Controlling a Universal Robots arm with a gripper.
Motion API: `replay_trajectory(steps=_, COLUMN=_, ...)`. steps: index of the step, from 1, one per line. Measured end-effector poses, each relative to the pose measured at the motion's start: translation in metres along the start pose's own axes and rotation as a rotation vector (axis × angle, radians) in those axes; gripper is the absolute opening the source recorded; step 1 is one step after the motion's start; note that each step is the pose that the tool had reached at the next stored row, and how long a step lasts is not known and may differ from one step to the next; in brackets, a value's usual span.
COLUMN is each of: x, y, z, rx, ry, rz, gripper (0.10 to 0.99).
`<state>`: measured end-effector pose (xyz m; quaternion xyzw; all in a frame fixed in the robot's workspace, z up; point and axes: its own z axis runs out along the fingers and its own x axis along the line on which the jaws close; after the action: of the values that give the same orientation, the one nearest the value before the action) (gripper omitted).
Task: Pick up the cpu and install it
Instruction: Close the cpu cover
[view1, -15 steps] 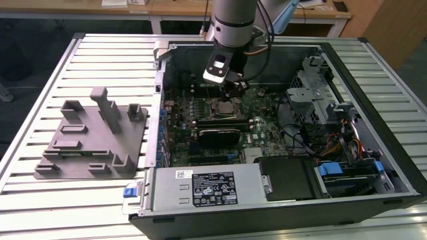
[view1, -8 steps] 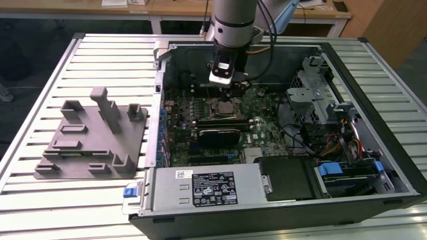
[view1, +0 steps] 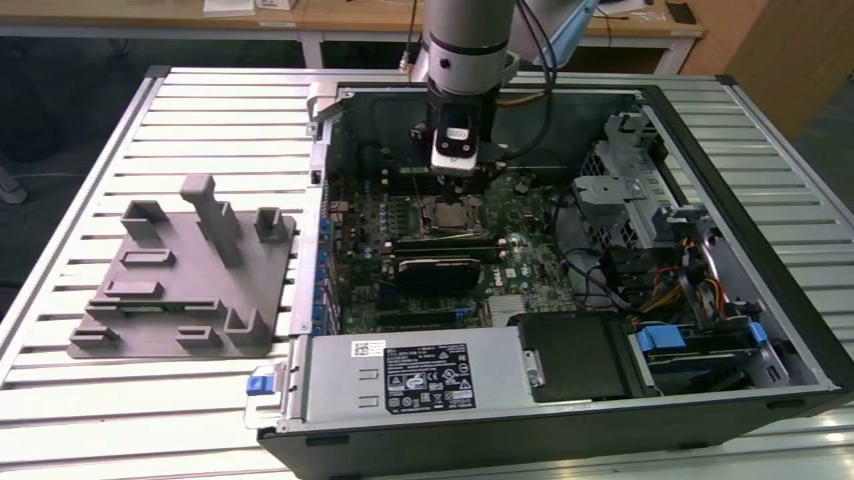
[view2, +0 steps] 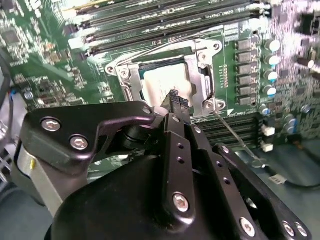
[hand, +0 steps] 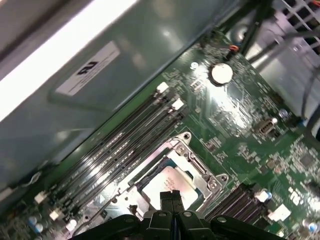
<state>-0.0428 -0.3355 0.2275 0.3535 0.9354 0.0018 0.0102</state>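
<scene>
The cpu (view2: 159, 86) lies flat in the motherboard socket (view2: 204, 70), silver top up, inside the metal frame. In the first wrist view the cpu (hand: 169, 181) shows as a pale square in the same frame. My gripper (view2: 175, 98) hangs just above the cpu's edge with its two black fingers pressed together and nothing between them; in the first wrist view the gripper (hand: 170, 196) tips sit over the chip's near edge. In the exterior view my gripper (view1: 454, 166) stands upright inside the open computer case, just above the socket (view1: 450, 211).
A thin wire socket lever (view2: 235, 137) sticks out beside the frame. Memory slots (hand: 115, 155) run along one side of the socket. A grey pegged tray (view1: 174, 290) lies at the exterior view's left. The power supply (view1: 414, 375) and drive cage (view1: 641, 190) crowd the case.
</scene>
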Motion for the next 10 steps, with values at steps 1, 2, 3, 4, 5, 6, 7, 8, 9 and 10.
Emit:
replay_trajectory(steps=1, x=0.0000, y=0.0000, z=0.0000, rx=0.000, ry=0.0002, rz=-0.018, gripper=0.106)
replay_trajectory(steps=2, x=0.0000, y=0.0000, z=0.0001, rx=-0.001, ry=0.0004, rz=-0.038, gripper=0.106)
replay_trajectory(steps=3, x=0.0000, y=0.0000, z=0.0001, rx=-0.001, ry=0.0006, rz=-0.056, gripper=0.106)
replay_trajectory(steps=4, x=0.0000, y=0.0000, z=0.0002, rx=-0.001, ry=0.0008, rz=-0.073, gripper=0.106)
replay_trajectory(steps=5, x=0.0000, y=0.0000, z=0.0002, rx=-0.002, ry=0.0010, rz=-0.092, gripper=0.106)
replay_trajectory(steps=6, x=0.0000, y=0.0000, z=0.0002, rx=-0.002, ry=0.0012, rz=-0.110, gripper=0.106)
replay_trajectory(steps=7, x=0.0000, y=0.0000, z=0.0003, rx=-0.002, ry=0.0014, rz=-0.127, gripper=0.106)
replay_trajectory(steps=8, x=0.0000, y=0.0000, z=0.0003, rx=-0.003, ry=0.0016, rz=-0.146, gripper=0.106)
replay_trajectory(steps=9, x=0.0000, y=0.0000, z=0.0003, rx=-0.003, ry=0.0018, rz=-0.165, gripper=0.106)
replay_trajectory(steps=10, x=0.0000, y=0.0000, z=0.0004, rx=-0.003, ry=0.0020, rz=-0.183, gripper=0.106)
